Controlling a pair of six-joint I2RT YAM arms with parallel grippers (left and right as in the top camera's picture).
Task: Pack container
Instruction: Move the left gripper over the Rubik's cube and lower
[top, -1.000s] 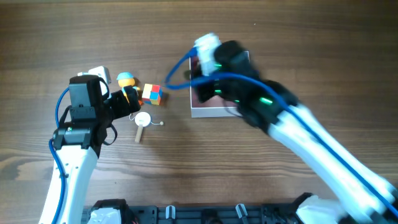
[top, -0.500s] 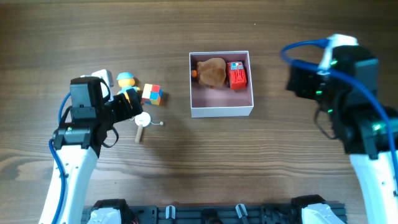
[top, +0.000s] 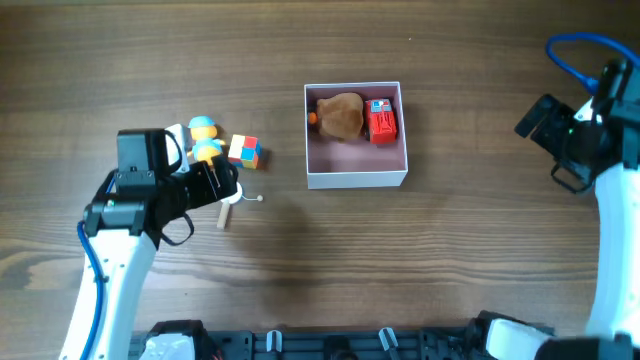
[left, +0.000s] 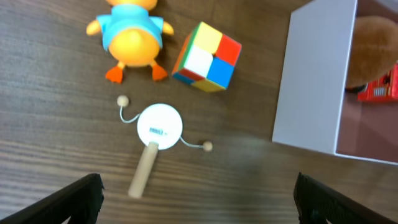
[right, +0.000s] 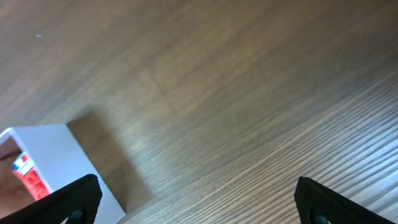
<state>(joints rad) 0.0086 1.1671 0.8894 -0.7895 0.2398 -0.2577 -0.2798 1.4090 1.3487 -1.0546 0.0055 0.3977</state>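
Our container sits just toward 12 o'clock from the middle of the desk. A brown plush and a red toy are tucked side by side against its 12 o'clock wall, which leaves the whole 6 o'clock half bare for more stuff. Off at its 9 o'clock we've got three loose bits: a duck, a colour cube just beside it, and a little drum rattle at their 6 o'clock. Our left tool hovers over the rattle, fingers spread wide with nothing in them, so we reckon the colour cube's the next pick since it's lined up between them. Our right tool is spread wide and empty too, way out at 3 o'clock, probably to keep the lane to the box free.
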